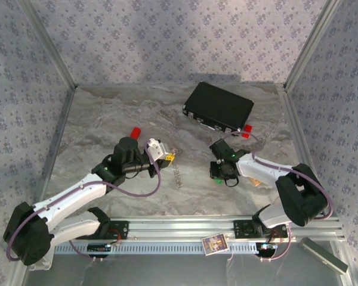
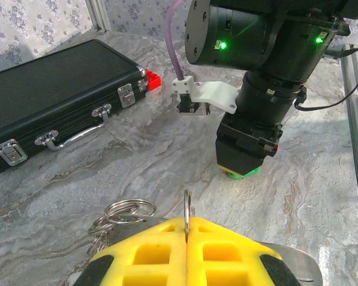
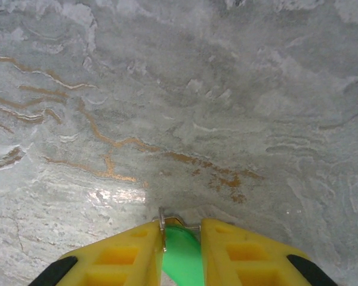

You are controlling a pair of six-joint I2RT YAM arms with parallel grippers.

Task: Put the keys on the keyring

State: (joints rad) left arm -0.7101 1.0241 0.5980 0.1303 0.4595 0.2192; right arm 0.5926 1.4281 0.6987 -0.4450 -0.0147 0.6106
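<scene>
At the bottom edge of the left wrist view, the left gripper [image 2: 187, 229] had its yellow fingers [image 2: 149, 253] pressed together with no gap. They pinched the keyring [image 2: 187, 208], a thin silver ring that stood edge-on above the tips. Just to the frame's left of the fingers, more silver rings [image 2: 129, 210] and a bit of chain hung above the marble table [image 2: 137, 161]. Higher up, right of centre, the right gripper [image 2: 243, 173] pointed straight down at the table with a sliver of green beneath it. Beyond, in the upper left, lay a black case [image 2: 53, 89] with a red block [image 2: 153, 80] just beside its corner.

At the bottom centre of the right wrist view, the right gripper was closed on the green key [image 3: 182, 259], whose head filled the gap between the two fingers. A thin wire [image 3: 162, 225] showed at the tips, and the marble stretched away above.

From overhead, both grippers sat mid-frame with a line of chain [image 1: 178, 173] hanging between them. A second red block [image 1: 135, 131] lay above the left gripper, and the case was farthest, upper right of centre.
</scene>
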